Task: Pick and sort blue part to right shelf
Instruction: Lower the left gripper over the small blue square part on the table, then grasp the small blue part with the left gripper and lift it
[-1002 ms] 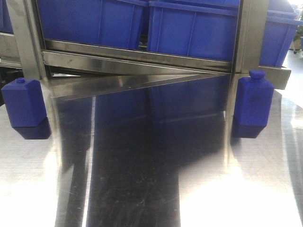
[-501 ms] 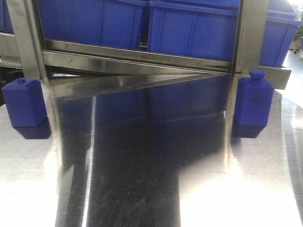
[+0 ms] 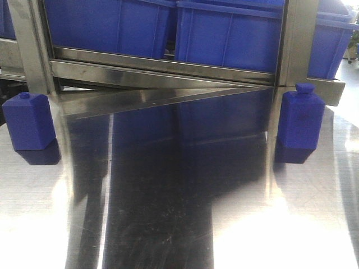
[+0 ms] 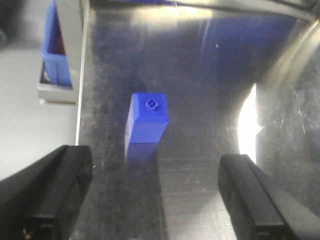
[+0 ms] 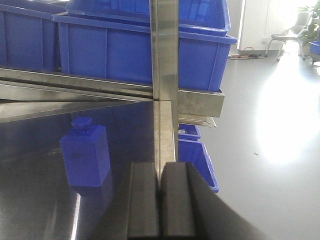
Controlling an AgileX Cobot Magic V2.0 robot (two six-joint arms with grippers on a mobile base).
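Blue part (image 4: pixel 147 117) at 12 o'clock of empty, wide-spread left jaws (right jaws closed, empty): may skid on polished table (image 4: pixel 210 65).

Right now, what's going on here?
The left hand hangs open above the steel table, with the blue part standing ahead of it, not yet gripped. The right hand is shut on nothing, facing the right shelf and a taller blue block.

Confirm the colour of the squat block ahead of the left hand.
The block is blue, clearest in the left wrist view.
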